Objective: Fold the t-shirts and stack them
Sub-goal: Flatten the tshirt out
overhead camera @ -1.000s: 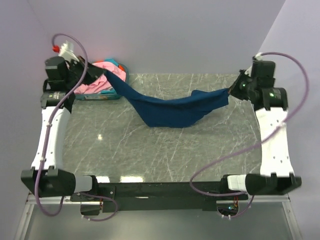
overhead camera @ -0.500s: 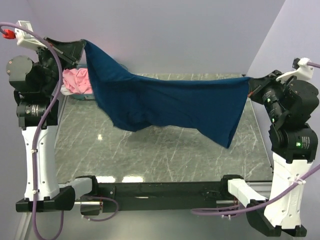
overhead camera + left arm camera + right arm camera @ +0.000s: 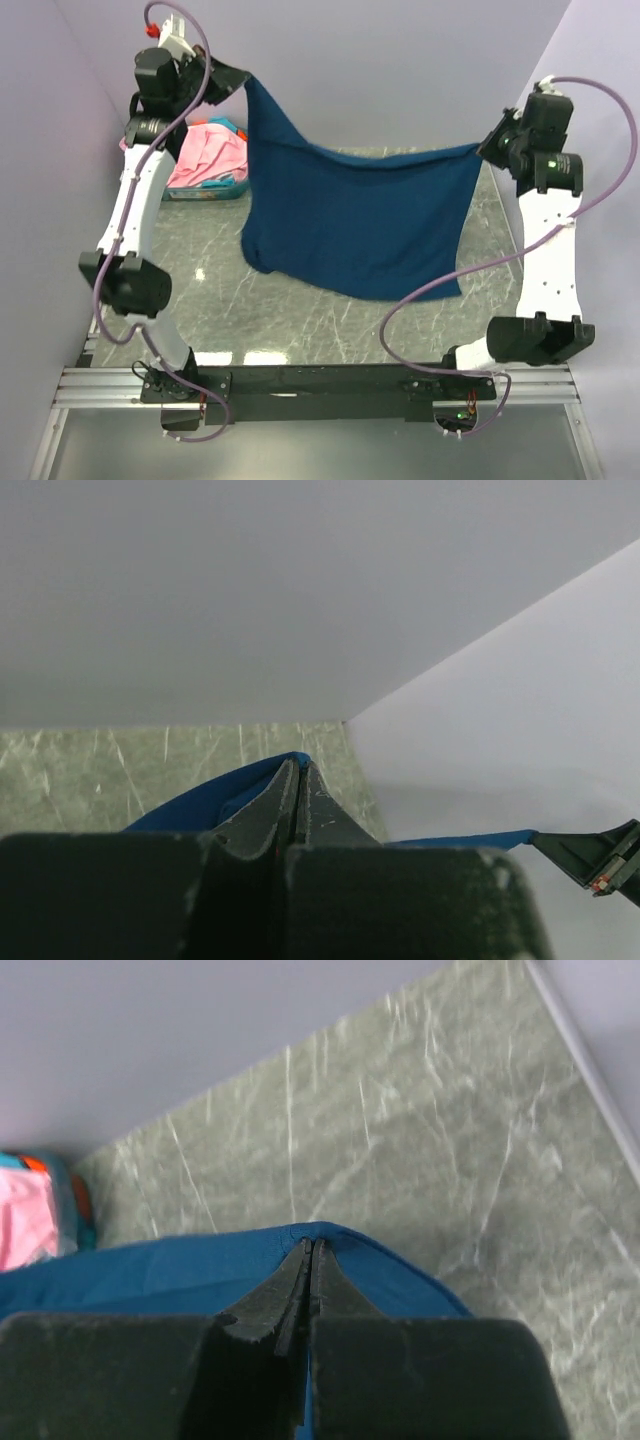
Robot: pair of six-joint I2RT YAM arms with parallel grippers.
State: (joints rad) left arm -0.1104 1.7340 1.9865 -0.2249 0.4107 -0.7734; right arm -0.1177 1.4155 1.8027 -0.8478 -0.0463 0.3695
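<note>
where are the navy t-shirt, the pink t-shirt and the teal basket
navy t-shirt (image 3: pixel 360 220), top external view, middle of the hanging cloth
pink t-shirt (image 3: pixel 207 155), top external view, bunched folds
teal basket (image 3: pixel 210 191), top external view, front wall

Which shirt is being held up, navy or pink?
The navy t-shirt: it hangs stretched between the left gripper and right gripper, both shut on its top edge. The pink t-shirt lies bunched in the teal basket.

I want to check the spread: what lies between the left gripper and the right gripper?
Only the navy t-shirt, hanging stretched from the left gripper to the right gripper; the top view shows it.
</note>
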